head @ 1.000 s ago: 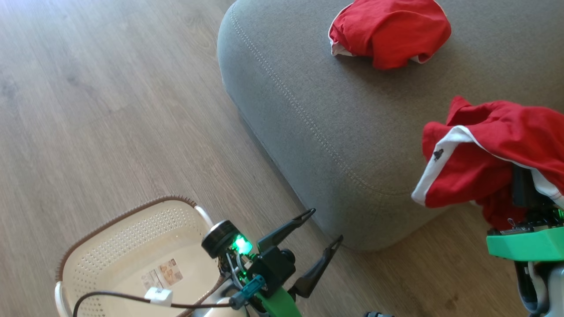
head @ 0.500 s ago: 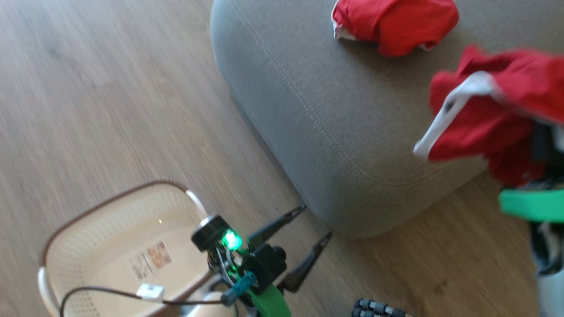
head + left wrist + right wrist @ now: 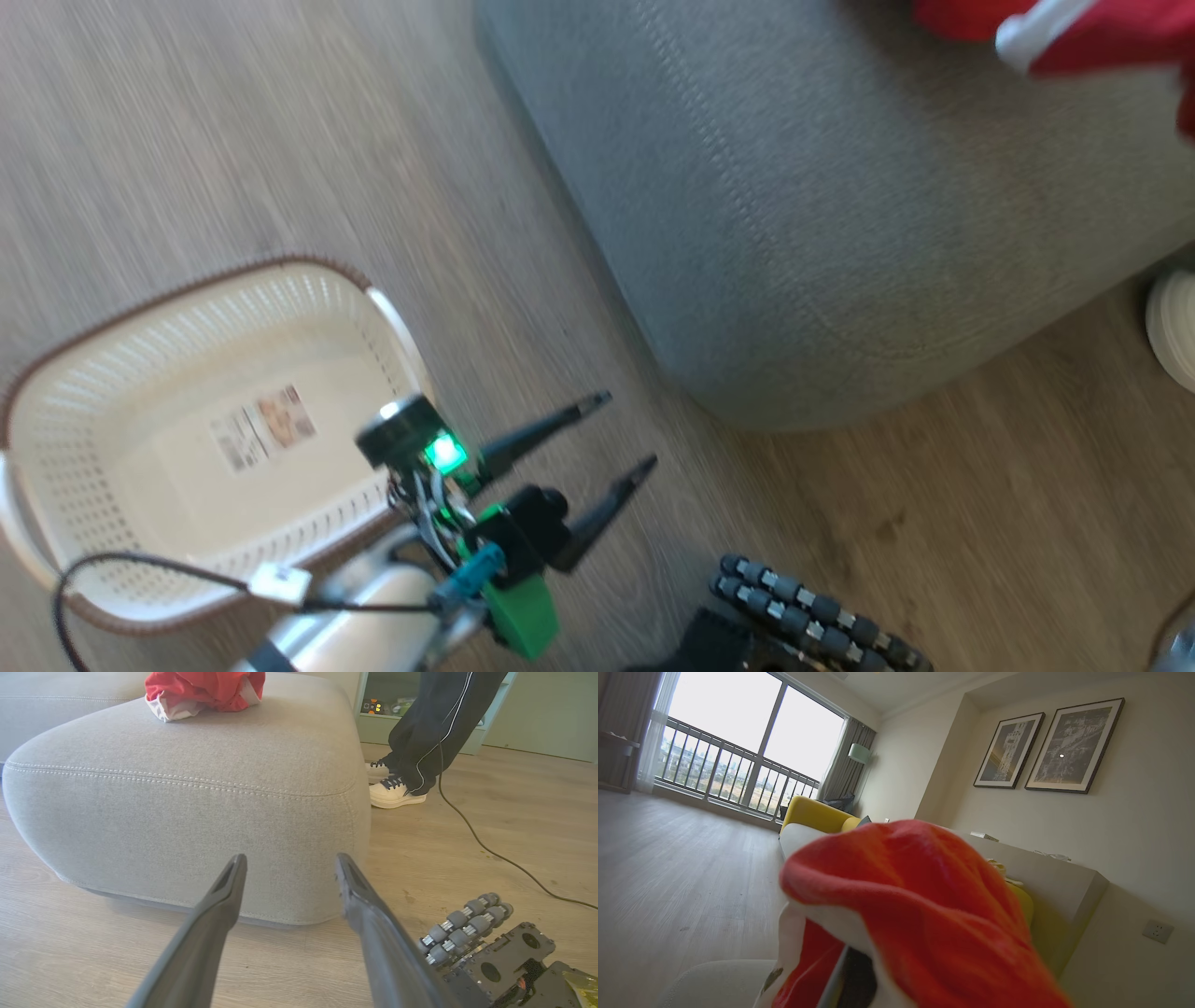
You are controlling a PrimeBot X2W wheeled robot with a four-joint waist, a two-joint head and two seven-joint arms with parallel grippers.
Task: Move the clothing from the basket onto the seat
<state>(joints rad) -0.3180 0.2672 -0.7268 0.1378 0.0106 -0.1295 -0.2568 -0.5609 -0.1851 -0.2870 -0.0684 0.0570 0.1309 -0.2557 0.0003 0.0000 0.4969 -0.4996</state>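
Laundry is nearly all moved: the basket (image 3: 140, 355) is sitting empty on the floor at the near left, and one red garment (image 3: 201, 690) is lying on the far part of the seat (image 3: 187, 812). The right fingers (image 3: 859, 975) are pinching the second garment (image 3: 924, 905) up in the air at the far right by the seat; setting it down is what is left. The left fingers (image 3: 546, 431) are hanging spread and empty beside the basket.

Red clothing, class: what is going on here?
The robot's right claw is shut on one red garment, raised near the grey seat. The other red garment already lies on the seat. The basket stands on the floor with no clothing in it, and the left claw hangs open between it and the seat.
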